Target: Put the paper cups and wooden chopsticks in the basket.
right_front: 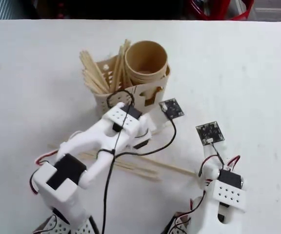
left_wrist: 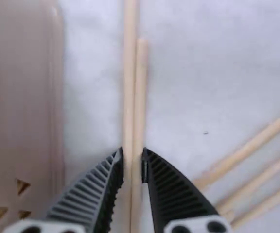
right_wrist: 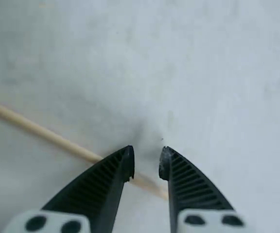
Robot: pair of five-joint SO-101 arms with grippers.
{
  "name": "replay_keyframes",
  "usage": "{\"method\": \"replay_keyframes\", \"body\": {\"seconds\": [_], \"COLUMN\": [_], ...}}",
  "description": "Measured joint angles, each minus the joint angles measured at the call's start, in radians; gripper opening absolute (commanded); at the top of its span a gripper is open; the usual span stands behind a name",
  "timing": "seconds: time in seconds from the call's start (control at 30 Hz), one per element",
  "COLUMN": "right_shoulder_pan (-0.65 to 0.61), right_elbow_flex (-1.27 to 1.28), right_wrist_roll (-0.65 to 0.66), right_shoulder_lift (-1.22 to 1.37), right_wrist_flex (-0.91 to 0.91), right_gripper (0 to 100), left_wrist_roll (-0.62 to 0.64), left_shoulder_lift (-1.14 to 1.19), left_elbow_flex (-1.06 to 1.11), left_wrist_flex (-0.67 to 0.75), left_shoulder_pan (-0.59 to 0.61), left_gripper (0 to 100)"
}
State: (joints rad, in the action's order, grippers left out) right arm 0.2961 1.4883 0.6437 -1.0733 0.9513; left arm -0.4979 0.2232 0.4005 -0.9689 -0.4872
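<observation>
The tan basket [right_front: 130, 95] stands at the table's middle back, holding stacked paper cups [right_front: 146, 61] and several wooden chopsticks [right_front: 99, 73]. More chopsticks [right_front: 130, 165] lie loose on the table in front of it. My left gripper [left_wrist: 132, 160] is low beside the basket wall [left_wrist: 18, 111], shut on a pair of chopsticks [left_wrist: 134, 82] that run straight out from between its fingers. My right gripper [right_wrist: 146, 162] is down at the table, slightly open, straddling the end of a single chopstick [right_wrist: 43, 131] that crosses under its fingertips.
Two small black circuit boards [right_front: 171, 108] [right_front: 210, 132] are mounted on the arms above the grippers, with cables running back along the arms. Several loose chopsticks [left_wrist: 252, 155] fan out close beside the left gripper.
</observation>
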Motion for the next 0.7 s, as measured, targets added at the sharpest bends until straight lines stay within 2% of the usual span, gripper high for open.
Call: {"method": "replay_keyframes", "body": {"seconds": [0.13,0.47,0.7], "right_shoulder_pan": [0.000,0.000,0.000], "right_elbow_flex": [0.000,0.000,0.000], "right_wrist_roll": [0.000,0.000,0.000], "right_shoulder_lift": [0.000,0.000,0.000], "right_wrist_flex": [0.000,0.000,0.000], "right_gripper": [9.5,9.6,9.6], "left_wrist_roll": [0.003,0.003,0.009], "left_shoulder_lift": [-0.018,-0.163,-0.269], "left_elbow_flex": [-0.081,-0.411,-0.664], "left_wrist_flex": [-0.060,-0.364,-0.499], "left_shoulder_pan": [0.002,0.002,-0.052], "left_gripper": [2,2,2]}}
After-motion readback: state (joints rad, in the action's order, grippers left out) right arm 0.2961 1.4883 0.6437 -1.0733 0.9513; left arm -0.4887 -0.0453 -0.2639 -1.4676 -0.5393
